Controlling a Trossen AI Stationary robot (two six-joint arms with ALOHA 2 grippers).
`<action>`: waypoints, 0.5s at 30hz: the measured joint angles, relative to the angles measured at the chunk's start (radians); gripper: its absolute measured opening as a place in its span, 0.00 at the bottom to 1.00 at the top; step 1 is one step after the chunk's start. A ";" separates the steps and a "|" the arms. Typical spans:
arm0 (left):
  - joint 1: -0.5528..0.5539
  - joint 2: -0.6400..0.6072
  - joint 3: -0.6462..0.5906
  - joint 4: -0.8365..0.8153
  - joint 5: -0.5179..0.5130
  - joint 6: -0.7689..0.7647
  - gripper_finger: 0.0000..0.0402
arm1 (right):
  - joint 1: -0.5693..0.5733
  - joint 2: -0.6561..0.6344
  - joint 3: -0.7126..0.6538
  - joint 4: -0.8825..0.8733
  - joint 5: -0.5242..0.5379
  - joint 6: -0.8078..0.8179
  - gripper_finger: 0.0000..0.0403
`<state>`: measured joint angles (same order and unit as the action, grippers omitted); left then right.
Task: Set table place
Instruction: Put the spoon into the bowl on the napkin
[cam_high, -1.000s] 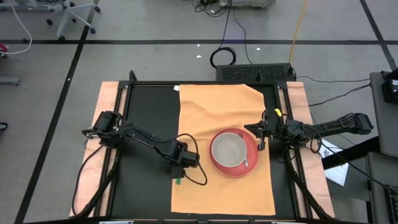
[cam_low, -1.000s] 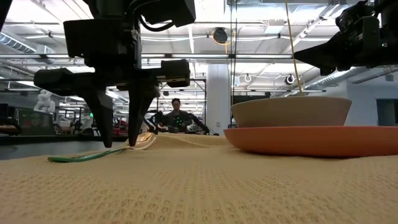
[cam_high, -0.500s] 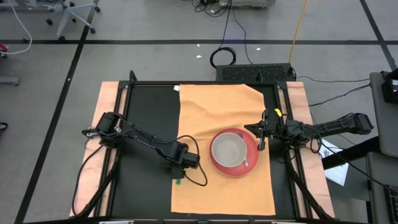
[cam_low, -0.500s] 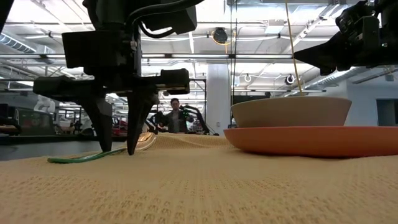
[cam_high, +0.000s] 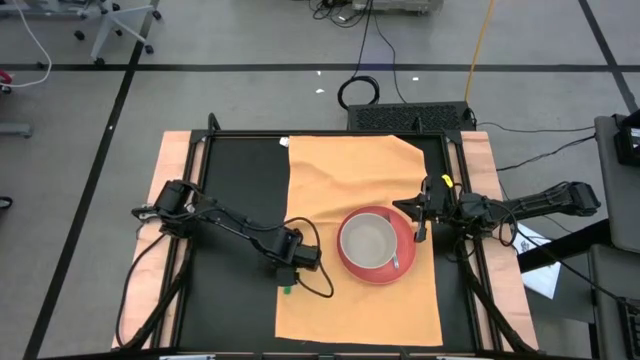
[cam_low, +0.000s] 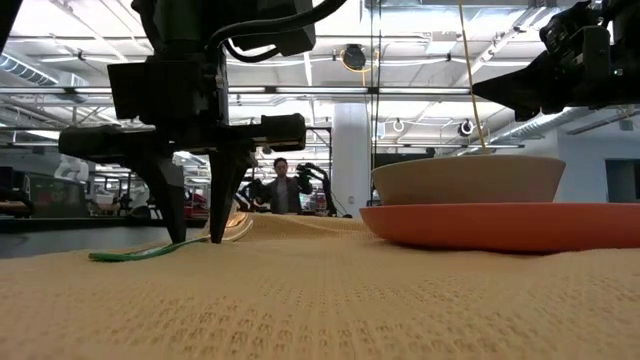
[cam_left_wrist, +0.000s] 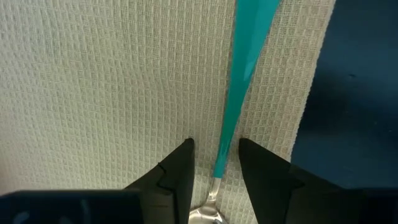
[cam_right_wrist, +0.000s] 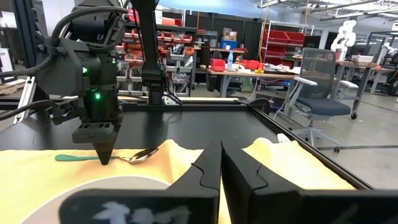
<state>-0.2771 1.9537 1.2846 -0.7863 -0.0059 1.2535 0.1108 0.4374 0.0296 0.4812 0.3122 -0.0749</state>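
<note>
The orange-tan mat (cam_high: 350, 180) lies rumpled on the black tabletop. A red plate (cam_high: 405, 265) rests on it and carries a beige bowl (cam_high: 367, 240). A spoon with a teal handle (cam_left_wrist: 245, 56) lies flat along the mat's left edge, also seen as the spoon (cam_low: 150, 250) in the low view. My left gripper (cam_left_wrist: 216, 152) points straight down, open, with one finger on each side of the spoon's neck and a gap showing on both sides. My right gripper (cam_right_wrist: 219, 163) is shut and hovers by the plate's right rim, touching nothing.
The mat's left edge (cam_left_wrist: 305, 124) runs close beside the spoon, with bare black tabletop (cam_high: 240, 180) beyond it. A raised frame (cam_high: 200, 150) borders the table. The mat's far half and its near strip (cam_high: 360, 315) are bare. A person (cam_low: 285, 190) stands far behind the table.
My left gripper has sunk a little toward the mat and then shifted slightly toward the table's right, staying open at the same width. The spoon's handle end has slid a little the same way on the mat.
</note>
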 joint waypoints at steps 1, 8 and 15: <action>0.000 0.000 0.000 -0.001 0.000 -0.005 0.33 | 0.000 0.000 0.000 0.000 0.000 0.000 0.00; 0.000 -0.004 0.000 -0.009 -0.003 -0.033 0.33 | 0.000 0.000 0.000 0.000 0.000 0.000 0.00; -0.004 -0.004 0.030 -0.034 0.004 -0.067 0.33 | 0.000 0.000 0.000 0.000 0.000 -0.007 0.00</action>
<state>-0.2810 1.9498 1.3147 -0.8199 -0.0022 1.1864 0.1108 0.4374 0.0296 0.4808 0.3124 -0.0822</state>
